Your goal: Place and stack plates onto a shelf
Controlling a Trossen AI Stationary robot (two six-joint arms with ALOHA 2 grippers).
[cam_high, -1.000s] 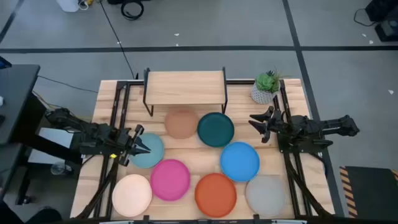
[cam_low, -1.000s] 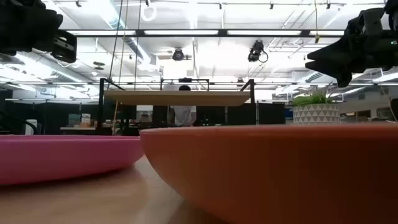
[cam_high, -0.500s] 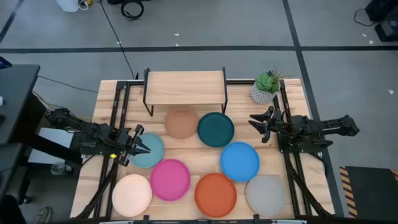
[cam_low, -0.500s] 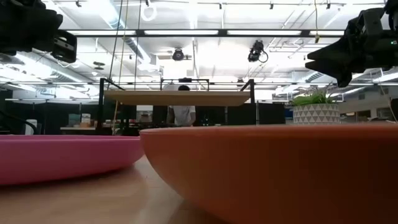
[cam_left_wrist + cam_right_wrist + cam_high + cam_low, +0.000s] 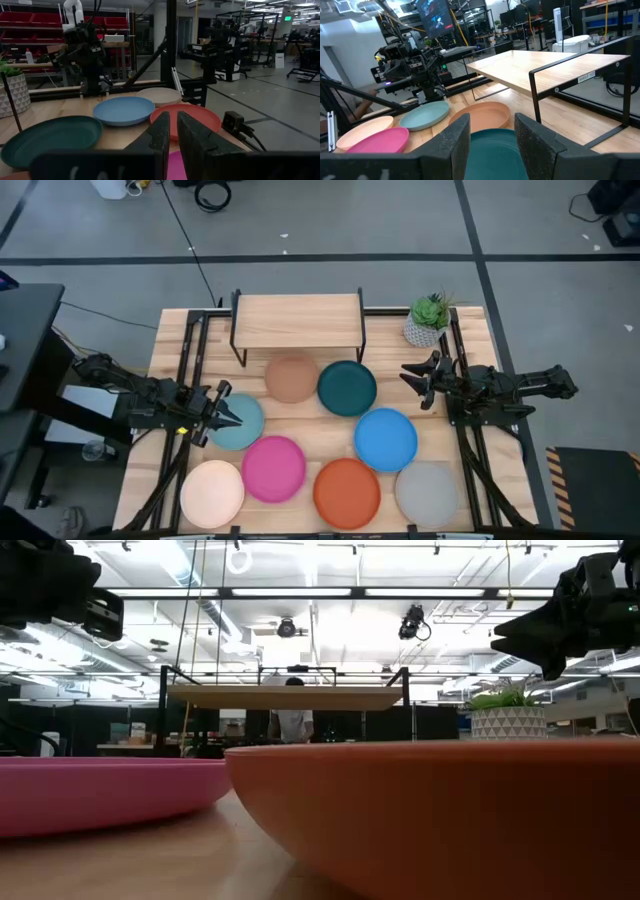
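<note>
Eight plates lie flat on the table in front of the shelf (image 5: pixel 297 320): tan (image 5: pixel 291 377), dark teal (image 5: pixel 347 387), light teal (image 5: pixel 240 426), bright blue (image 5: pixel 386 438), pink (image 5: pixel 272 468), orange (image 5: pixel 346 490), cream (image 5: pixel 212 492) and grey (image 5: pixel 428 492). The shelf top is bare. My left gripper (image 5: pixel 234 413) is shut and hangs raised over the light teal plate's left edge, touching nothing. My right gripper (image 5: pixel 405 376) is open, raised near the table's right side, beside the dark teal plate, its fingers (image 5: pixel 449 145) pointing toward the table's left.
A small potted plant (image 5: pixel 428 320) stands at the shelf's right end, close to the right arm. Black frame rails (image 5: pixel 192 350) run along both table sides. In the low view the orange plate (image 5: pixel 440 810) and pink plate (image 5: pixel 100 790) fill the foreground.
</note>
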